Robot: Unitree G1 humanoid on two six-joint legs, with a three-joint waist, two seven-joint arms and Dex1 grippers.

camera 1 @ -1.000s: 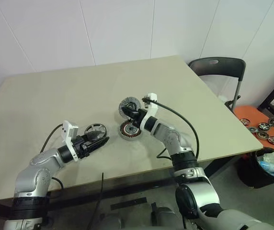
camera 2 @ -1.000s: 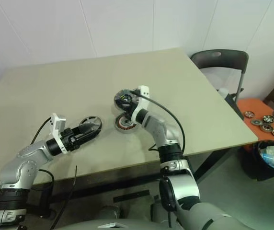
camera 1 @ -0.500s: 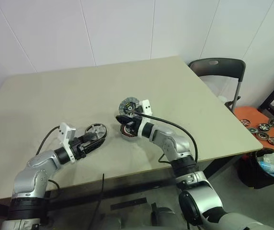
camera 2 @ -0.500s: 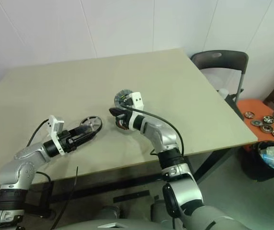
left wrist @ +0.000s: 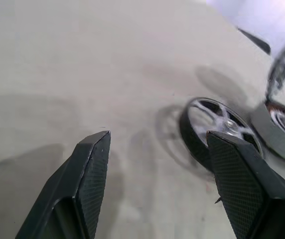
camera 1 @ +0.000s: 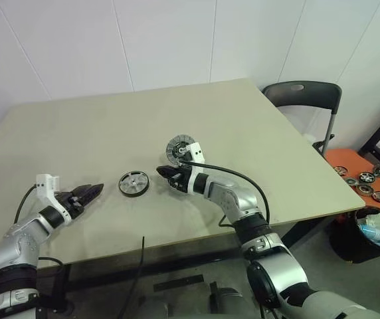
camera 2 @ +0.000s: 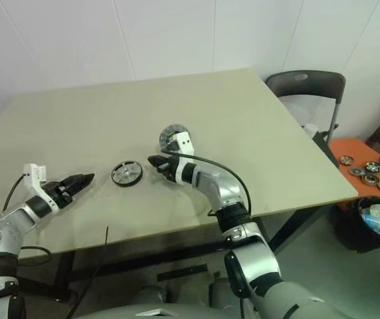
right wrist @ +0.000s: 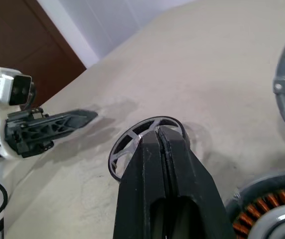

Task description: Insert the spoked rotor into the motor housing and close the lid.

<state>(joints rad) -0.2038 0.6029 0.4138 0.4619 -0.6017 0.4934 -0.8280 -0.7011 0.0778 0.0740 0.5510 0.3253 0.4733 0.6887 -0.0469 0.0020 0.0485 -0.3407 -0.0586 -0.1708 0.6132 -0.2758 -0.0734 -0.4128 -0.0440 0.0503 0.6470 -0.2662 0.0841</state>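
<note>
On the table [camera 1: 256,126], beside the motor housing [right wrist: 269,211], our spoked rotor [camera 1: 133,183] lies flat and unheld, nothing seated yet. Our right gripper [camera 1: 164,171], jaws pressed shut, points from the housing toward the rotor; shut like that, we risk shoving the wheel away. Beyond the rotor our left gripper [camera 1: 92,191] hangs apart, jaws wide and empty. Behind the housing the lid [camera 1: 178,147] stands open; a stray bump could drop it early.
</note>
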